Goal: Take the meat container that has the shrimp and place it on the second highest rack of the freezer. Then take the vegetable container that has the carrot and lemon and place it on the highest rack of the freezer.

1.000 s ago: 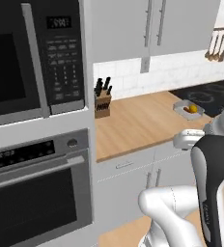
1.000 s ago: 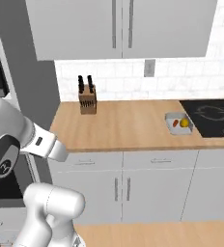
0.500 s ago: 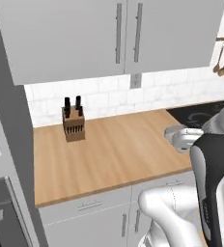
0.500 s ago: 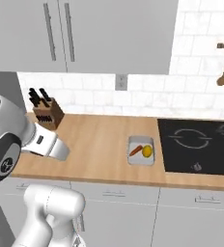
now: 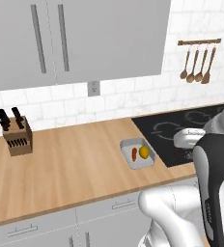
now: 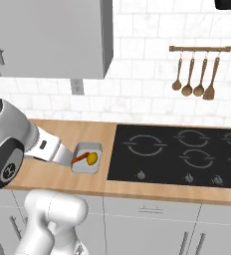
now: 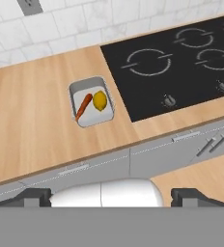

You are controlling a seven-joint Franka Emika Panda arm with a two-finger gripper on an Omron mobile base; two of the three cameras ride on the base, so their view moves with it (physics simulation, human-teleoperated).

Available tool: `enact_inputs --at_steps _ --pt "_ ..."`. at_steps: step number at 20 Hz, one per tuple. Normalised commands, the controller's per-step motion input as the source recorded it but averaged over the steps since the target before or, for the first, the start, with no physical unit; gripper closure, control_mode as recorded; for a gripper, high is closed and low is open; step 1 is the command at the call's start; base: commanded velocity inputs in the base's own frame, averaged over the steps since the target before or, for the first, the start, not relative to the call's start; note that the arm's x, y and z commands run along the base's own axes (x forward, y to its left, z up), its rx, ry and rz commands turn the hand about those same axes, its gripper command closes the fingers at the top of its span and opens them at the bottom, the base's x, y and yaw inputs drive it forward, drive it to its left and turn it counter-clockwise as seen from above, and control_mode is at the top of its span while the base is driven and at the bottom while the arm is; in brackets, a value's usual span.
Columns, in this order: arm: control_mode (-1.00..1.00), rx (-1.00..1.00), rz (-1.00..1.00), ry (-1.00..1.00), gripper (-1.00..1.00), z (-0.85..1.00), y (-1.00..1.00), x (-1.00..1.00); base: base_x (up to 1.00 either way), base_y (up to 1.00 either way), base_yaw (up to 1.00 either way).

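The vegetable container (image 5: 126, 146) (image 6: 82, 167) (image 7: 92, 118) is a light-grey shallow tub standing on the wooden counter just left of the cooktop. In it lie an orange carrot (image 7: 83, 106) and a yellow lemon (image 7: 100, 101). My gripper (image 7: 114, 195) hangs high above the counter's front edge and looks down on the tub from well short of it. Its two dark fingertips stand far apart, open, with nothing between them. The meat container and the freezer with its racks are out of view.
A black cooktop (image 5: 181, 129) (image 6: 177, 154) (image 7: 181, 62) borders the tub on the right. A knife block (image 5: 17, 137) stands at the counter's far left. Wooden utensils (image 6: 197, 74) hang on the tiled wall. Grey wall cabinets (image 5: 85, 38) hang above, and drawers run below the counter.
The whole picture has shifted: the base has driven right along the counter. The wall oven has left the views and more of the cooktop has come in. The gripper has stayed open.
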Motion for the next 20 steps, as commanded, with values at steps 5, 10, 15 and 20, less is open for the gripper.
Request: enact_inputs --at_steps 5,10,15,20 --pt "1.00 0.00 0.00 0.00 -1.00 0.00 0.00 0.00 0.07 -0.03 0.07" --pt "1.00 0.00 0.00 0.00 -1.00 0.00 0.00 0.00 0.06 0.00 0.11" --pt "1.00 0.00 0.00 0.00 -1.00 0.00 0.00 0.00 0.04 0.01 0.18" --pt "1.00 0.00 0.00 0.00 -1.00 0.00 0.00 0.00 0.00 0.00 0.02"
